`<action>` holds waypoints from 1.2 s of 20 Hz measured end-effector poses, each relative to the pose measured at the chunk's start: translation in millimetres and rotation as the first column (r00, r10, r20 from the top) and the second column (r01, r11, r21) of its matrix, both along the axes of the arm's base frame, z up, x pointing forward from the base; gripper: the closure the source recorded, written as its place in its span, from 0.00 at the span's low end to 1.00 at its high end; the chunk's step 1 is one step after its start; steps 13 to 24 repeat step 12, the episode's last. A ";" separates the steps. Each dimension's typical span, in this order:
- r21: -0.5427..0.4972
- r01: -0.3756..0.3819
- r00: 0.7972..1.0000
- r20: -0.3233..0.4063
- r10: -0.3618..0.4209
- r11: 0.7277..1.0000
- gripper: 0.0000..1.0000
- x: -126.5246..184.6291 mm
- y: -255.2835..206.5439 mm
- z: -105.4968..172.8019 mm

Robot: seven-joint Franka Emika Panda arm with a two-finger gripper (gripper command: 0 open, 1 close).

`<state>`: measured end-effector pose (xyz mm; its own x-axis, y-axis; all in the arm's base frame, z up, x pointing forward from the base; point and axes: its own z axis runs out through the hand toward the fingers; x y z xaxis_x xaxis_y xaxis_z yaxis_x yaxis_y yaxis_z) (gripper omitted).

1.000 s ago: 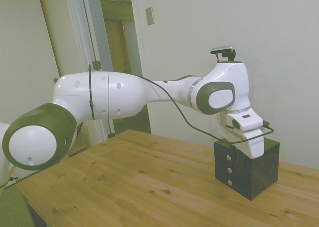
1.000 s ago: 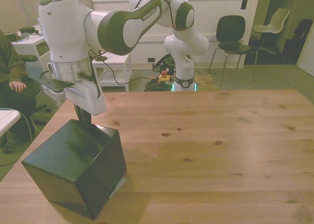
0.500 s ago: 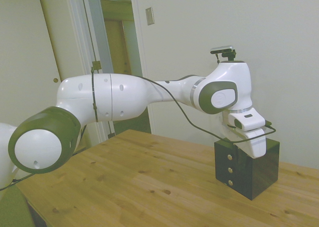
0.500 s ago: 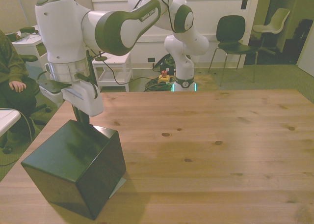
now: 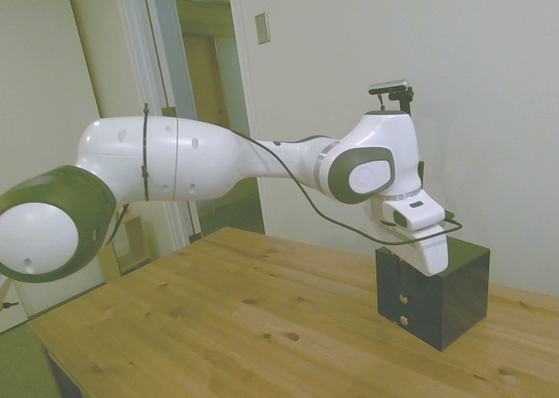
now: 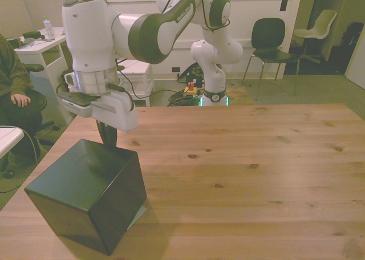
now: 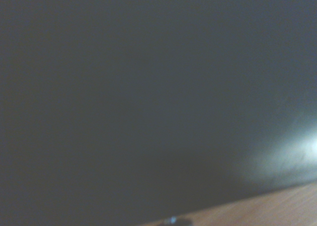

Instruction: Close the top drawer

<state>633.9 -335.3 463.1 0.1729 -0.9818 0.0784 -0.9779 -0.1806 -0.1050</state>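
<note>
The small black cube cabinet (image 5: 445, 298) stands at the table's right end in the side view and near the front view's left corner (image 6: 85, 197). The top drawer (image 5: 384, 263) shows only as a narrow strip that looks level with the face below; its knob is hidden behind my hand. Two brass knobs (image 5: 403, 299) show lower down. My gripper (image 5: 419, 271) hangs right against the upper front face, reaching down behind the cabinet's far edge in the front view (image 6: 107, 141). The wrist view is filled by a blurred glossy black cabinet top.
A person (image 6: 11, 83) sits at the front view's left edge, beside the table. A pale sheet (image 6: 137, 217) sticks out from under the cabinet. Bare wooden table (image 6: 245, 174) stretches toward the front view's right. Chairs and white shelving stand beyond the table.
The arm has swung, carrying my hand toward the front view's right and across the cabinet's front face. The uppermost knob, visible before in the side view, is now covered. The cabinet has not moved.
</note>
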 end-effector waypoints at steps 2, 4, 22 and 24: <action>-0.005 -0.027 1.000 -0.001 0.027 1.000 1.00 -10.3 13.7 3.5; -0.008 -0.055 0.998 -0.003 0.055 0.998 1.00 -21.7 29.7 7.7; -0.002 -0.145 0.988 0.050 0.144 0.989 1.00 -88.8 97.9 48.3; -0.002 -0.145 0.988 0.050 0.144 0.989 1.00 -88.8 97.9 48.3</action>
